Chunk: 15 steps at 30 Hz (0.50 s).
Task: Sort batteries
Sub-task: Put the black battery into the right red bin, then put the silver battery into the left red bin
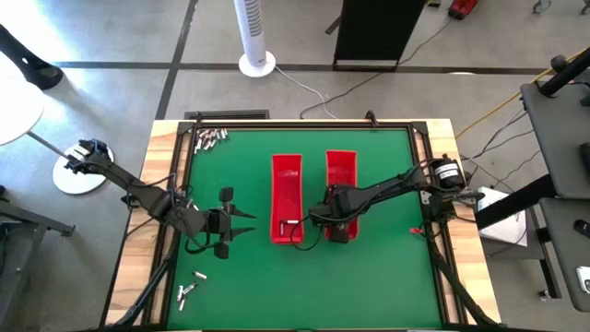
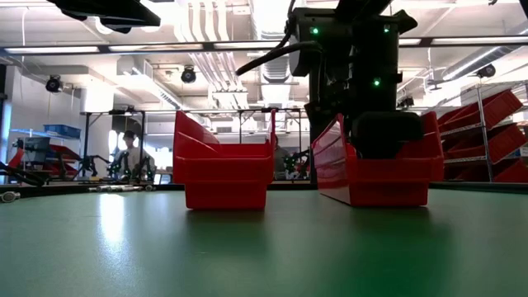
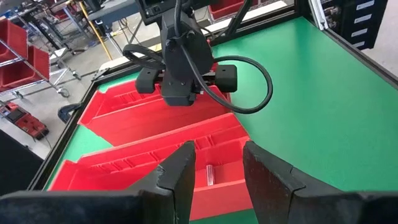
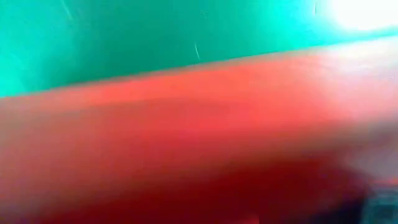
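A blur of red tray wall fills the right wrist view, with green mat above it; the right gripper's fingers cannot be made out there, so whether they are apart or together cannot be told. In the high view the right gripper (image 1: 337, 227) sits low at the near end of the right-hand red tray (image 1: 342, 164), at centre frame, and in the low view its dark body blocks that tray's inside.

The green table (image 1: 387, 277) takes up the middle of the high view. Two dark arms reach in, one from the left edge, one from the right. Two long red trays lie side by side at centre, close but apart; the left tray (image 1: 286, 180) holds two batteries (image 3: 209, 175) in its near end compartment, small silvery cylinders lying flat.

The left gripper (image 1: 241, 223) hovers left of centre, just beside the left tray, its fingers (image 3: 180, 177) standing apart with nothing between them.

A cluster of batteries (image 1: 208, 138) lies at the table's upper left corner, too small to count. A few more loose batteries (image 1: 189, 290) lie at lower left.

Beyond the table, a white tower fan (image 1: 255, 37) stands at top centre, and a person (image 2: 130, 154) sits at far left in the low view.
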{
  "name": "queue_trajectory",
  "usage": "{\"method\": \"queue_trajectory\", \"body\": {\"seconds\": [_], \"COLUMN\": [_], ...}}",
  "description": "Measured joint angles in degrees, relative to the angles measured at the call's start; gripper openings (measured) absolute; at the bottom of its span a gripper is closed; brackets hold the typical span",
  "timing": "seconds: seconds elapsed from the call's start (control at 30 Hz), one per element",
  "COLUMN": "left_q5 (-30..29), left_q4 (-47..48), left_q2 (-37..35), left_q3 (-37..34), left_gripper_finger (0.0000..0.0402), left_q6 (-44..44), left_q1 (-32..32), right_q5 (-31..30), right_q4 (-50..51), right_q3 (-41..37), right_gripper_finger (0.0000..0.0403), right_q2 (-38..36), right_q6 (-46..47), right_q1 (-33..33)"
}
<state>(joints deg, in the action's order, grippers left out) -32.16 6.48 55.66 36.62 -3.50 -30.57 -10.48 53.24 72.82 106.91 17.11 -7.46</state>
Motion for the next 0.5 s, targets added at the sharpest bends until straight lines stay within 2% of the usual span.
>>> {"method": "queue_trajectory", "body": {"seconds": [0.13, 0.27, 0.5], "left_q5": [0.12, 0.27, 3.17], "left_q4": [2.96, 8.39, 10.13], "left_q2": [-0.08, -0.06, 0.14], "left_q3": [1.39, 4.45, 6.67], "left_gripper_finger": [0.0116, 0.0116, 0.0116], "left_q6": [2.23, 8.29, 12.02], "left_q1": [-0.16, -0.68, -3.44], "right_q5": [-2.16, -3.80, -8.73], "right_q4": [1.20, 3.92, 6.28], "right_q3": [2.84, 6.25, 10.86], "right_gripper_finger": [0.0172, 0.0195, 0.0210], "right_q2": [-0.54, -1.64, -5.31], "right_q6": [1.01, 1.53, 8.80], "right_q1": [-0.53, -1.60, -5.39]}}
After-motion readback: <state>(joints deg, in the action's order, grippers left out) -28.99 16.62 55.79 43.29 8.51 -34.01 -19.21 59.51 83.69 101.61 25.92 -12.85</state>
